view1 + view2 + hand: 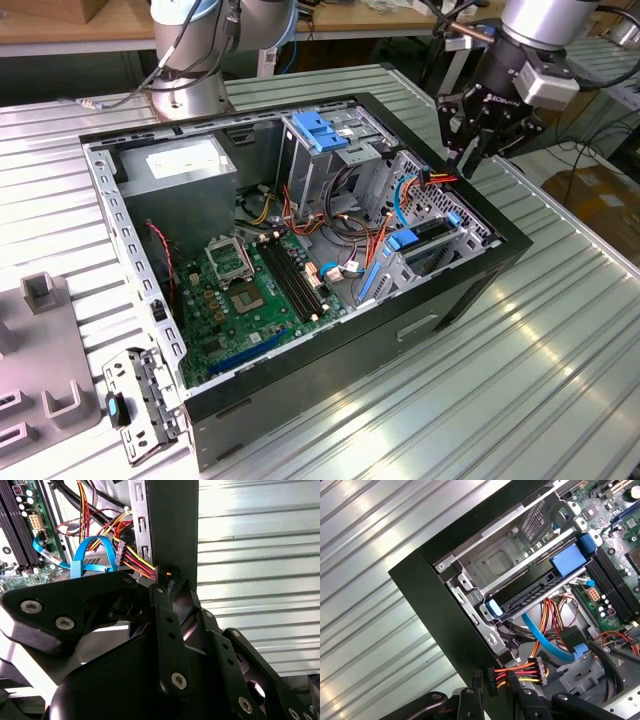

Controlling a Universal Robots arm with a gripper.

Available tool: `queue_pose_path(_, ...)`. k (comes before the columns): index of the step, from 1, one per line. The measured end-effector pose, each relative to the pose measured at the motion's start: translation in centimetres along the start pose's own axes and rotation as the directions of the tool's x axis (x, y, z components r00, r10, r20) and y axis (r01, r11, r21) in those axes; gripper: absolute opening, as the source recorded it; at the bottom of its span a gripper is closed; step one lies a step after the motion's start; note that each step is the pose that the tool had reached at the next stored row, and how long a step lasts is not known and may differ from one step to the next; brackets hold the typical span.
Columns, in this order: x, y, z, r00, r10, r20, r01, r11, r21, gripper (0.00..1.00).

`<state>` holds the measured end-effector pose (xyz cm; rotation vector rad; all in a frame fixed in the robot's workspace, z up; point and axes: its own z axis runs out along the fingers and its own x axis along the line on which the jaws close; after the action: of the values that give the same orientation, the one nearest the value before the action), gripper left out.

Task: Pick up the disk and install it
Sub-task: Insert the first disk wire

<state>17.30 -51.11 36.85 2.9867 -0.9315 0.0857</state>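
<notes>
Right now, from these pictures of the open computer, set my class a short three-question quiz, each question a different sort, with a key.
1. True or false: the hand hangs over the motherboard.
2. The disk sitting in the drive cage has side rails coloured: A red, B blue, C green.
3. Fill in: the computer case rests on a ribbed ____ table.
Key: 1 false, it is above the case's wall by the drive cage; 2 B; 3 metal.
</notes>
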Motion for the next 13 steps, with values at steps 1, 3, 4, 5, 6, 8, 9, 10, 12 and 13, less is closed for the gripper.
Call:
queue_pose_path(1,-0.01,0.08,0.13,1.0000,-0.009,-0.0032,0.009,1.0000,0.0029,0.32)
queue_pose_path(3,-0.05,0.16,0.27,0.9997,-0.022,-0.0073,0.022,0.9997,0.0062,0.32)
queue_pose_path(4,-0.09,0.19,0.29,0.9997,-0.025,-0.0085,0.025,0.9997,0.0072,0.32)
queue_pose_path(5,-0.14,0.23,0.31,0.9996,-0.028,-0.0113,0.028,0.9996,0.0093,0.32)
queue_pose_path(6,-0.16,0.24,0.36,0.9995,-0.030,-0.0139,0.030,0.9995,0.0111,0.32)
queue_pose_path(8,-0.18,0.25,0.39,0.9993,-0.033,-0.0177,0.033,0.9994,0.0135,0.32)
queue_pose_path(9,-0.17,0.25,0.39,0.9993,-0.034,-0.0183,0.034,0.9993,0.0136,0.32)
queue_pose_path(10,-0.18,0.25,0.40,0.9993,-0.034,-0.0186,0.034,0.9993,0.0133,0.32)
queue_pose_path(12,-0.18,0.26,0.40,0.9992,-0.034,-0.0196,0.034,0.9994,0.0122,0.24)
queue_pose_path(13,-0.18,0.25,0.38,0.9992,-0.034,-0.0199,0.034,0.9994,0.0120,0.18)
